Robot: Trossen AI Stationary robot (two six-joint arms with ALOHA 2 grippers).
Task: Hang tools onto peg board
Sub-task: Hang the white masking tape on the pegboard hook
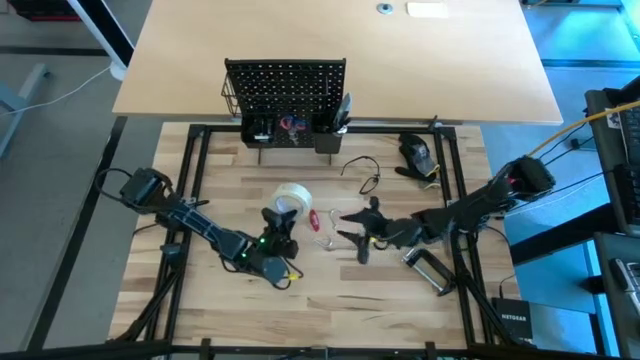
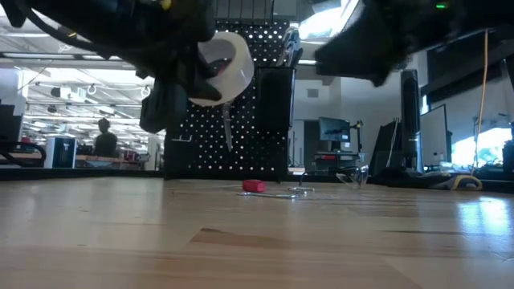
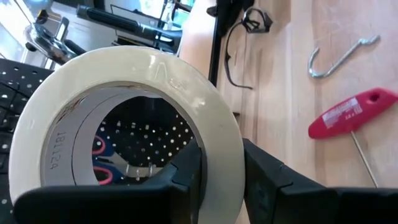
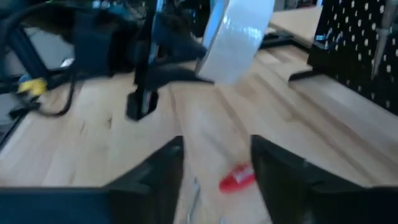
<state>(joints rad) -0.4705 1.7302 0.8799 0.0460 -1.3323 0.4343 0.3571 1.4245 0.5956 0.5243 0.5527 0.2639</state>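
High view shows the pale wooden desk (image 1: 330,300) with the upright black perforated peg board (image 1: 285,82) standing well beyond both sets of jaws. Low view shows the white tape roll (image 2: 221,68) lifted clear of the desk; the left gripper (image 1: 283,222) has its jaws clamped across the roll's wall. The right gripper (image 1: 352,232) has jaws parted, empty, with the small red-handled metal key (image 4: 238,177) lying just ahead between them.
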